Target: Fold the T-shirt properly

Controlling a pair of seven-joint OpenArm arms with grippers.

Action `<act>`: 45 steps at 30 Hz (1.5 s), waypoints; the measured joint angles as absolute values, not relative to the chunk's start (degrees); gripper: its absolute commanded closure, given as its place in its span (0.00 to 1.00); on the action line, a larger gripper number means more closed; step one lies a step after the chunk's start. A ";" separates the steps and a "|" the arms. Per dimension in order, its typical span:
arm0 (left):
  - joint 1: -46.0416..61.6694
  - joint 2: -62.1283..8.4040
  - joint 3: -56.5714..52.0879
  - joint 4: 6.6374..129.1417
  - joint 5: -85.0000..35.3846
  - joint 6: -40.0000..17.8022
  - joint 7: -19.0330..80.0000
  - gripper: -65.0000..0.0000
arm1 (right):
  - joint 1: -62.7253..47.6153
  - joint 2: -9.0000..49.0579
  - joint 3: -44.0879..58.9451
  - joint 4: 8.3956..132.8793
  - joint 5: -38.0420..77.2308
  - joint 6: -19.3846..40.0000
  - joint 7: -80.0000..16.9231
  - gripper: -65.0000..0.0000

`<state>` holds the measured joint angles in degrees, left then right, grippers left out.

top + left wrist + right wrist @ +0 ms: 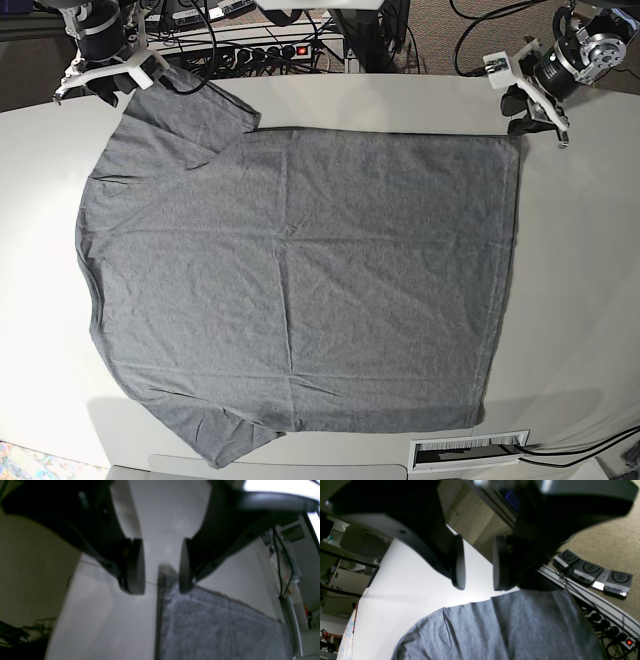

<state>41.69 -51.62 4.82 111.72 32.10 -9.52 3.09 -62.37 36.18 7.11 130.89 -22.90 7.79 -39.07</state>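
Observation:
The heather-grey T-shirt (300, 270) lies spread flat on the white table (585, 300), with its sleeves toward the left and its hem toward the right. My left gripper (535, 115) hovers at the shirt's far right hem corner. In the left wrist view the left gripper (161, 580) is open, and the corner of the T-shirt (212, 625) lies just below its pads. My right gripper (115, 85) is over the far left sleeve. In the right wrist view the right gripper (477, 587) is open and empty above the sleeve of the T-shirt (507, 630).
A power strip (270, 48) with cables runs behind the table's back edge. Foot pedals (592, 572) lie on the carpet. A white slotted plate (470, 450) sits at the table's front edge, near the shirt's front right corner.

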 measured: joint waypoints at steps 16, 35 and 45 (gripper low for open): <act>36.29 -51.46 4.82 111.68 26.48 -14.90 2.92 0.62 | -62.33 36.18 7.11 130.89 -22.90 7.79 -39.24 0.69; 23.88 -49.63 14.22 98.63 25.69 -13.43 -3.62 0.62 | -62.06 36.16 7.11 131.66 -24.16 7.73 -39.59 0.69; 16.25 -48.42 25.54 96.20 29.91 -7.70 1.41 0.97 | -62.06 36.18 7.11 131.74 -24.18 7.73 -40.25 0.69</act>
